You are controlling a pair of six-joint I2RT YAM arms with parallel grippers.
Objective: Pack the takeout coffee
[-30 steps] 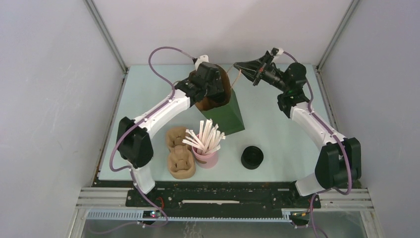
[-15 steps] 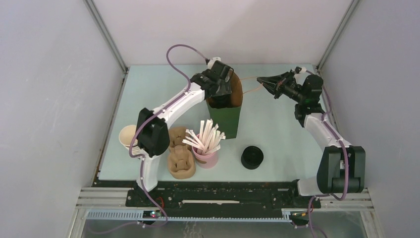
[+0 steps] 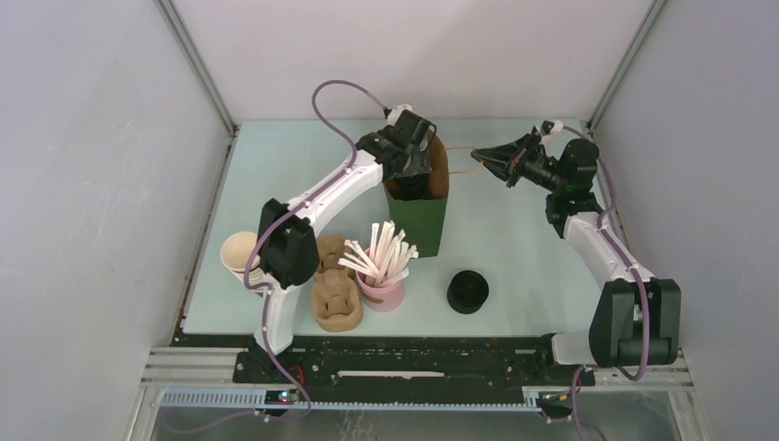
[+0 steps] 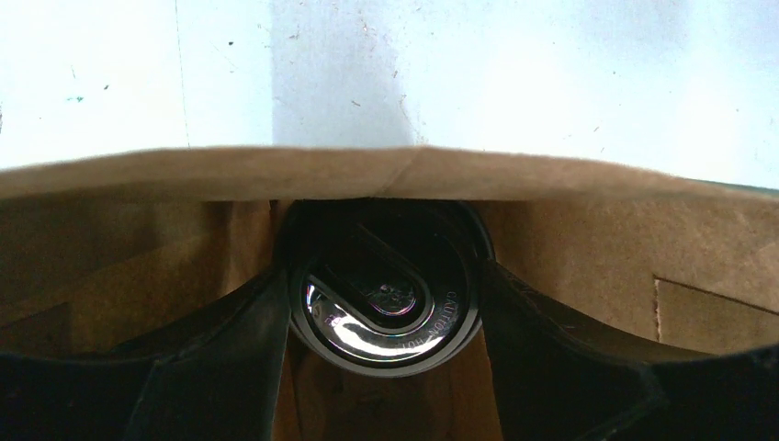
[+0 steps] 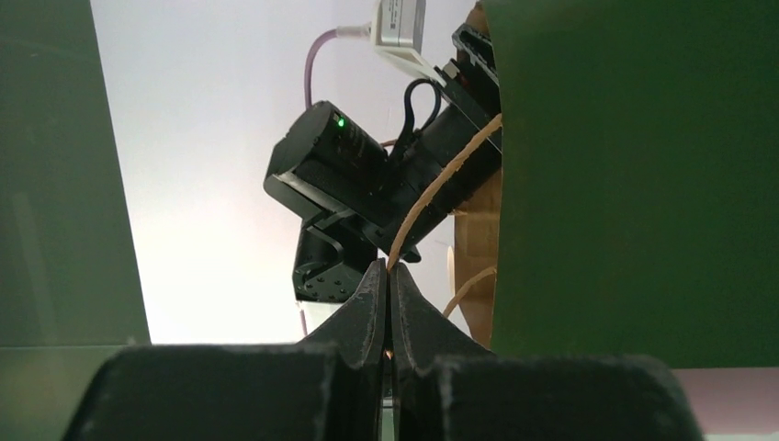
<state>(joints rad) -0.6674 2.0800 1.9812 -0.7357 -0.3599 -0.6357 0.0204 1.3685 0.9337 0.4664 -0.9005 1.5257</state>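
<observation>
While the green paper bag (image 3: pixel 418 218) is standing upright towards the back of the pale table (image 3: pixel 519 234), both arms are working at its open mouth. From where I am standing, the left gripper (image 3: pixel 410 163) is reaching down into the brown inside of the bag. Its own camera is showing the takeout coffee (image 4: pixel 386 301) low inside the bag, its glossy black lid facing up. The black fingers (image 4: pixel 234 367) are hugging it on both sides, so the claw is clamped on the cup.

Off to the right of the bag, the right gripper (image 5: pixel 387 276) is hanging level with the bag's top edge. Its jaws are pressing flat together, pinching the tan twine handle (image 5: pixel 443 182), which is running in a slack curve from the bag's rim into the fingertips.

Nearer the arm bases, a pink straw holder (image 3: pixel 384 296) is sitting just in front of the bag, with white wrapped straws (image 3: pixel 377 253) fanning out of it. A brown pulp cup carrier is lying just to its left. A stack of cups (image 3: pixel 236 253) with cream insides is peeking out from behind the left arm. A squat stack of black lids (image 3: pixel 468 292) is sitting to the right of the straw holder, apart from it.
</observation>
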